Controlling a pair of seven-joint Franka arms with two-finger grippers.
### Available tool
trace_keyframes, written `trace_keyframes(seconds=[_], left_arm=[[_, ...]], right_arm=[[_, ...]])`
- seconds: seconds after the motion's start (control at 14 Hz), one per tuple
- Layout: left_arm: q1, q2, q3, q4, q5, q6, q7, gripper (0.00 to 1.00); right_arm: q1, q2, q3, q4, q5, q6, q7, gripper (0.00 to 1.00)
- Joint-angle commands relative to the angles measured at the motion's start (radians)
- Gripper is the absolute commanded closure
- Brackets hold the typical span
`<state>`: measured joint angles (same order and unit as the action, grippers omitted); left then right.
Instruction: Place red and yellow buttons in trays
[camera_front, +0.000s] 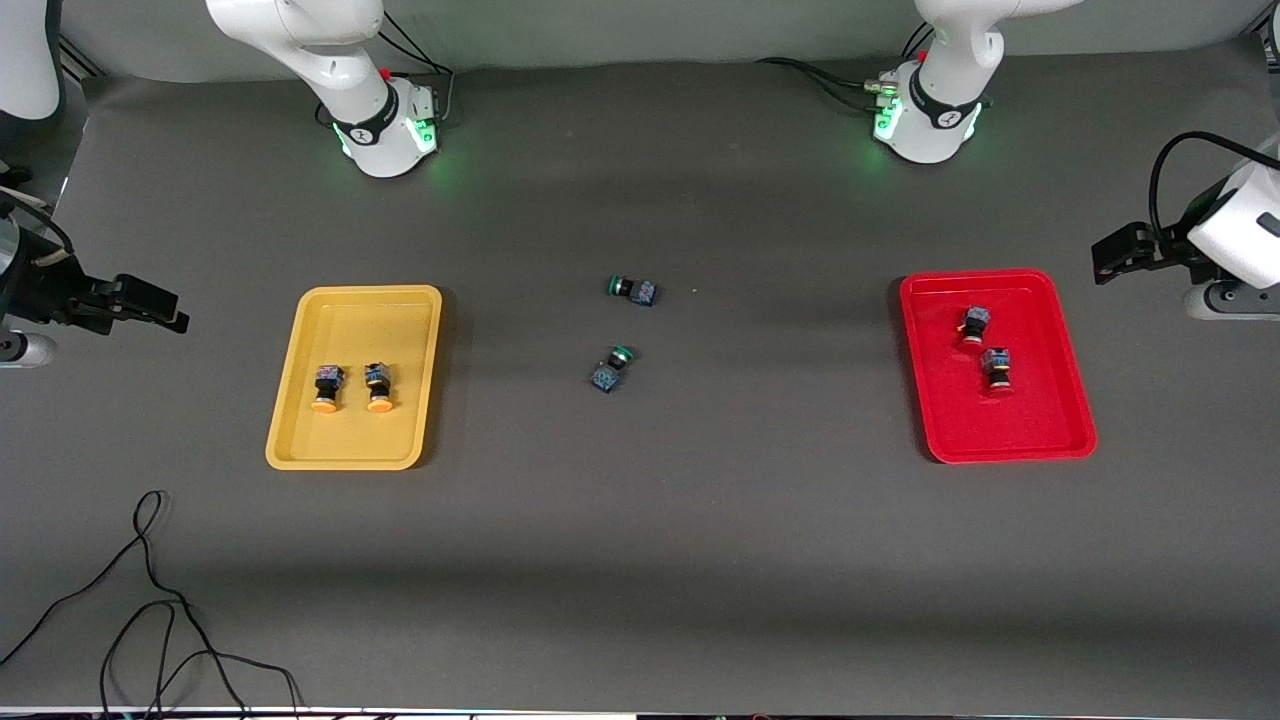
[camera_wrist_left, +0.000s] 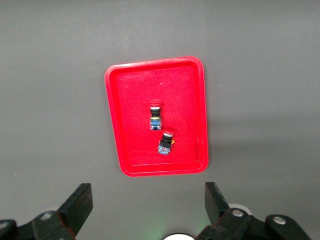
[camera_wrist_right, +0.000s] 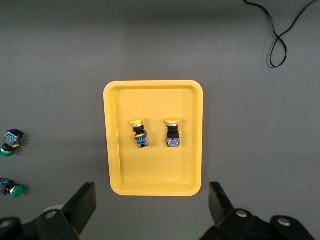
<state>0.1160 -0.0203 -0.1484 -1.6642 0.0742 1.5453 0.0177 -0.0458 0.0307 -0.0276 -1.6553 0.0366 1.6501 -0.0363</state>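
Two yellow-capped buttons (camera_front: 325, 388) (camera_front: 378, 387) lie side by side in the yellow tray (camera_front: 350, 440) toward the right arm's end of the table. They also show in the right wrist view (camera_wrist_right: 139, 134) (camera_wrist_right: 172, 134) in that tray (camera_wrist_right: 155, 175). Two red-capped buttons (camera_front: 975, 325) (camera_front: 996, 368) lie in the red tray (camera_front: 1010, 430) toward the left arm's end. They also show in the left wrist view (camera_wrist_left: 156, 116) (camera_wrist_left: 166, 141) in that tray (camera_wrist_left: 130, 100). My right gripper (camera_front: 175, 312) (camera_wrist_right: 152, 192) is open and empty, high beside the yellow tray. My left gripper (camera_front: 1102, 262) (camera_wrist_left: 148, 192) is open and empty, high beside the red tray.
Two green-capped buttons (camera_front: 632, 289) (camera_front: 611, 368) lie on the dark mat between the trays; they also show in the right wrist view (camera_wrist_right: 10, 141) (camera_wrist_right: 11, 187). A black cable (camera_front: 150, 600) loops near the front edge at the right arm's end.
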Motion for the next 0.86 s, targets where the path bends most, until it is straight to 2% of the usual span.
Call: trace_keyframes(seconds=[0.0, 0.79], left_arm=[[-0.006, 0.014, -0.007, 0.032, 0.009, -0.027, -0.015, 0.0], [-0.025, 0.014, -0.01, 0.031, 0.012, -0.086, -0.019, 0.0]], right_arm=[[0.038, 0.018, -0.024, 0.044, -0.029, 0.001, 0.029, 0.0], [0.038, 0.015, -0.031, 0.042, -0.049, -0.033, 0.027, 0.0]])
